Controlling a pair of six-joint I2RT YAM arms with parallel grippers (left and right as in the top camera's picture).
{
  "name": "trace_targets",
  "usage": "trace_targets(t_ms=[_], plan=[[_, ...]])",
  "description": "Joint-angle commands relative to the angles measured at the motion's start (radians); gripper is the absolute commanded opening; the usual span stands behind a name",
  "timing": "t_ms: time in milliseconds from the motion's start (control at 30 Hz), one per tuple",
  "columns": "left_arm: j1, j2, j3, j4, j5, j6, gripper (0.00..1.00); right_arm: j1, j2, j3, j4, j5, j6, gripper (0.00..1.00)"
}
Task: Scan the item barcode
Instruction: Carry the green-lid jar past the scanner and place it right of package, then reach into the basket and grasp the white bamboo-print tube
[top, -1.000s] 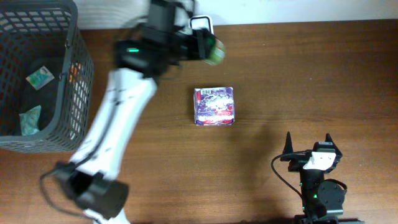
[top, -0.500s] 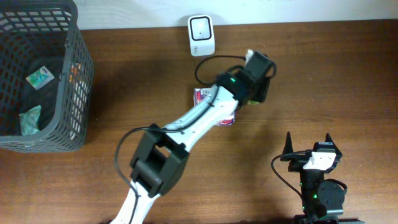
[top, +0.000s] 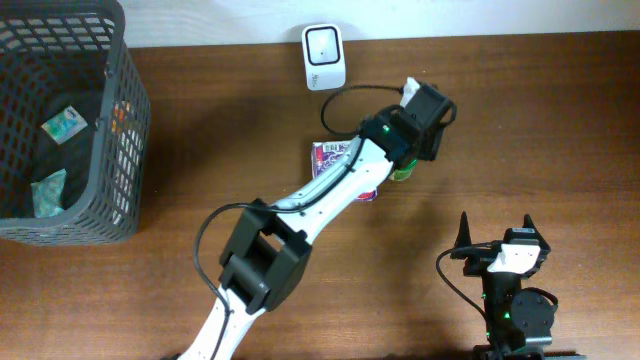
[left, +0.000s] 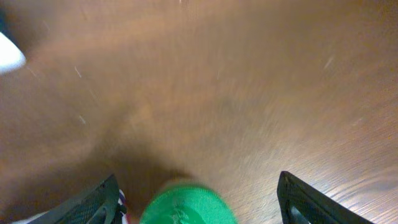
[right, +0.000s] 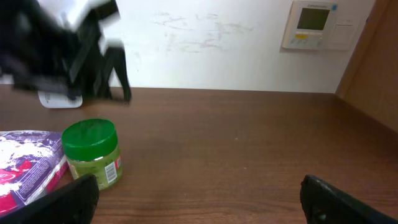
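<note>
Wooden counter (right: 249, 155) carries the green-lidded jar (right: 92, 152) upright beside a purple packet (right: 28, 168). Our left fingers (left: 93, 202) stand spread, raised above its lid (left: 186, 204) without touching; our right fingers (right: 348, 199) gape well away.

Overhead, the light is bright and even, seemingly from above. The table (top: 560, 120) shows no glare, and only faint, soft shadows lie under the left arm (top: 330, 195) and beside the basket (top: 125, 150). That view is sharp throughout.

The left wrist view is dimmer and warmer. Most of the wood is streaked with blur, the green lid (left: 186, 205) at the bottom edge is soft, and grain reads clearly only at lower right.

In the right wrist view the wall (right: 205, 37) is bright and the jar (right: 93, 152) fairly crisp. The arm at upper left is smeared, perhaps by motion, and the camera's own fingers (right: 65, 196) in the lower corners are dark and unfocused.
</note>
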Motion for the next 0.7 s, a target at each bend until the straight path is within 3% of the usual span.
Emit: trace_targets(t_ms=[0,133,200,233,400,500,567,667], plan=[[0.026,-0.161,0.077,0.002,-0.015,0.024,0.88,-0.007,-0.005,-0.008,-0.004,-0.002,0.001,0.98],[0.089,-0.241,0.077,-0.046,-0.016,0.048,0.92,-0.007,-0.005,-0.008,-0.004,-0.002,0.001,0.98],[0.155,-0.284,0.077,-0.090,-0.016,0.097,0.84,-0.007,-0.005,-0.008,-0.004,-0.002,0.001,0.98],[0.220,-0.314,0.077,-0.136,-0.025,0.135,0.73,-0.007,-0.005,-0.008,-0.004,-0.002,0.001,0.98],[0.473,-0.427,0.077,-0.227,-0.041,0.134,0.70,-0.007,-0.005,-0.008,-0.004,-0.002,0.001,0.98],[0.618,-0.520,0.077,-0.230,-0.033,0.134,0.71,-0.007,-0.005,-0.008,-0.004,-0.002,0.001,0.98],[0.750,-0.589,0.077,-0.271,-0.035,0.140,0.77,-0.007,-0.005,-0.008,-0.004,-0.002,0.001,0.98],[0.903,-0.616,0.077,-0.344,-0.035,0.204,0.78,-0.007,-0.005,-0.008,-0.004,-0.002,0.001,0.98]])
